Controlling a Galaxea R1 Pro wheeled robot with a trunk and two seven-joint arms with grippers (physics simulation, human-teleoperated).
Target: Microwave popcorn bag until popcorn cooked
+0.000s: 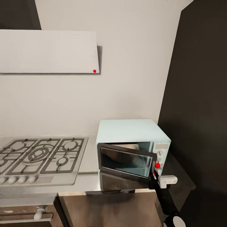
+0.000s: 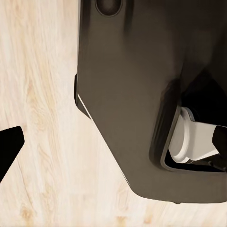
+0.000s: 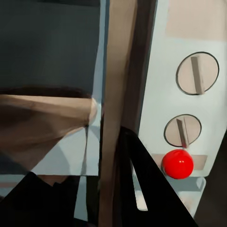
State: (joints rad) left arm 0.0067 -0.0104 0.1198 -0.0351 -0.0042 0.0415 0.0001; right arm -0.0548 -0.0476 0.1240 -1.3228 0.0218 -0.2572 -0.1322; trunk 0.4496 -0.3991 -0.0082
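The mint-blue microwave [image 1: 132, 134] stands on the steel countertop [image 1: 90, 164] with its dark glass door [image 1: 126, 160] swung partly ajar. Through the gap, a tan fold of the popcorn bag [image 3: 42, 125] shows inside the cavity, and the bag [image 1: 136, 146] is also just visible in the head view. The popcorn itself is hidden. My right gripper [image 1: 154, 177] is shut on the door's free edge [image 3: 118, 94], beside the two knobs [image 3: 197, 73] and the red dot [image 3: 177, 163]. My left gripper [image 2: 116, 142] hangs open over the wooden floor beside the robot's dark base.
A grey gas hob [image 1: 41, 156] lies left of the microwave, under a white wall unit [image 1: 47, 52]. A tall dark cabinet [image 1: 201, 110] rises just right of the microwave. A dark oven front with a steel handle [image 1: 31, 215] sits below the hob.
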